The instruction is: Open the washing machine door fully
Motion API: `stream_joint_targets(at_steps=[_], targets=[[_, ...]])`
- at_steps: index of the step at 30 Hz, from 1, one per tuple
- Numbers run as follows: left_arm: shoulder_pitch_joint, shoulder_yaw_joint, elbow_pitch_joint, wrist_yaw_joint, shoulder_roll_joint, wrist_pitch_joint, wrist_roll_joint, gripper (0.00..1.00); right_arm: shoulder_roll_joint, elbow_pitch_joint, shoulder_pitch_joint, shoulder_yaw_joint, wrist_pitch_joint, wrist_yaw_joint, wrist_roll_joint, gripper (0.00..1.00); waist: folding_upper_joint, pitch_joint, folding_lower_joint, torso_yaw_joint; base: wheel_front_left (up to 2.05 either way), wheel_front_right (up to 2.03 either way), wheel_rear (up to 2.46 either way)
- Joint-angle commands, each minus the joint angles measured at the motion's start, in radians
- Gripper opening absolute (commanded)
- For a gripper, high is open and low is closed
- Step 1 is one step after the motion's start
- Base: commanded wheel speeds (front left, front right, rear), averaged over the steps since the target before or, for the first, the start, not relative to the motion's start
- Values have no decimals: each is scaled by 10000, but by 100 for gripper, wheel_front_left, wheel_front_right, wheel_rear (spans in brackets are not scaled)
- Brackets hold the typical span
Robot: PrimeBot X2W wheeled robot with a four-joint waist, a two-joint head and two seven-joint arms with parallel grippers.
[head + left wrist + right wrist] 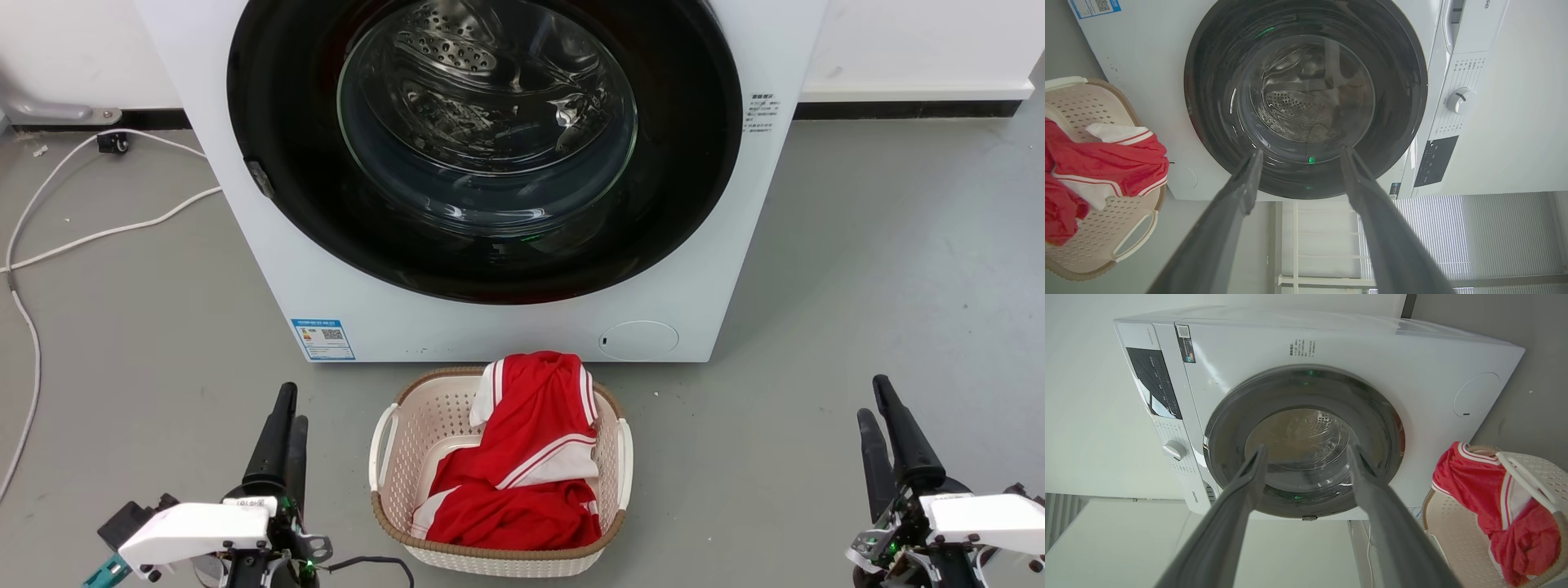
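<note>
Closed washing machine door (678, 171), a glossy black ring round a clear glass bowl, with the steel drum visible through it. It nearly spans the white washing machine (269, 269), which stands on a grey floor (882, 269). Just before the machine sits a cream laundry basket (382, 457) holding a red and white garment (522, 474). My left fingers (291, 429) point up from the lower left and my right fingers (883, 396) from the lower right, both well apart from the door. A white cable (49, 245) trails across the floor at left.
</note>
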Motion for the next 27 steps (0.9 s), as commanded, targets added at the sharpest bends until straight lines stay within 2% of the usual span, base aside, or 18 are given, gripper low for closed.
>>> stream_joint_targets(at_steps=[1, 9, 16, 27], targets=[[-182, -18, -387, -8, 23, -146, 446, 100, -15, -362, -94, 54, -140, 0, -440, 100, 0, 4, 0, 3, 0, 0, 0], [-131, -74, -1008, -12, 25, -486, 2299, 100, -8, -915, -40, 177, -475, 0, -2496, 100, 0, 21, 0, 42, 0, 0, 0], [-96, -268, -1436, -15, 25, -719, 3819, 100, -4, -1328, 33, 139, -709, 0, -3621, 100, 0, 22, 0, 79, 0, 0, 0], [46, -457, -1919, 13, 28, -1121, 6323, 100, 3, -1917, 231, 304, -1101, 0, -6906, 100, 0, 21, 0, 121, 0, 0, 0]])
